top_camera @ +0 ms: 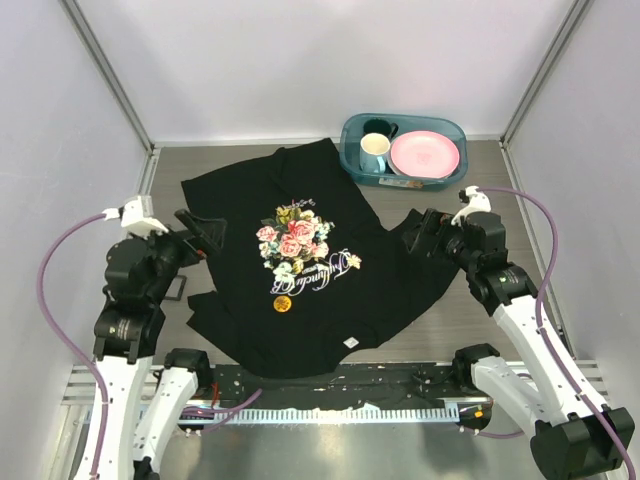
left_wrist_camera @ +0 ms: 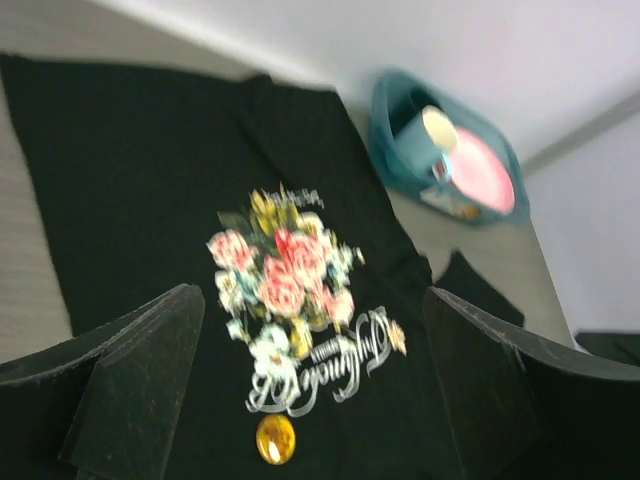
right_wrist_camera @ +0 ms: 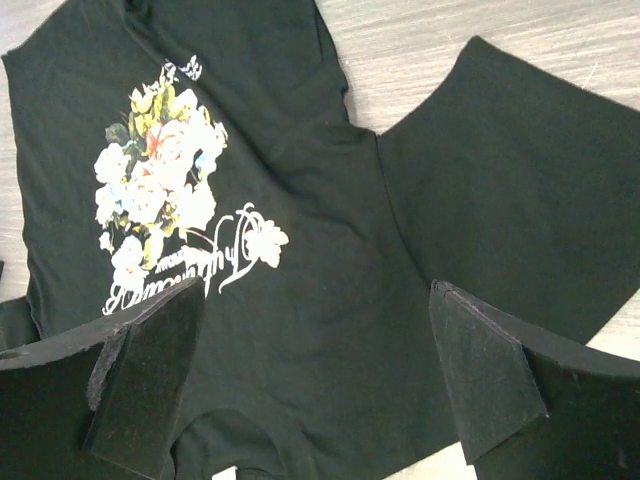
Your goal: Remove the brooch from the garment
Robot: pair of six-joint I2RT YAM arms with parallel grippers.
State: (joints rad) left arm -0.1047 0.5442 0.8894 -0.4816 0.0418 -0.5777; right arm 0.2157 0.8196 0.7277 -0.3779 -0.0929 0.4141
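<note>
Near the left edge of the surface (top_camera: 455, 335), the left gripper (top_camera: 205, 232) hangs with its jaws wide apart; the right gripper (top_camera: 415, 233) gapes likewise near the right edge. One should pin the garment (top_camera: 235, 275) flat while the other pinches only the brooch (top_camera: 282, 303), just below the print toward the near edge. I count one brooch, one garment, one basin (top_camera: 352, 165) and one plate (top_camera: 425, 155).

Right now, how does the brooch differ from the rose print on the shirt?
Size: the brooch is a small round badge; the rose print is far larger, irregular. Colour: the brooch is orange-yellow; the print mixes pink, white, green. Place, top view: the brooch lies below the cursive lettering, the print above it. Both sit on the black T-shirt.
</note>
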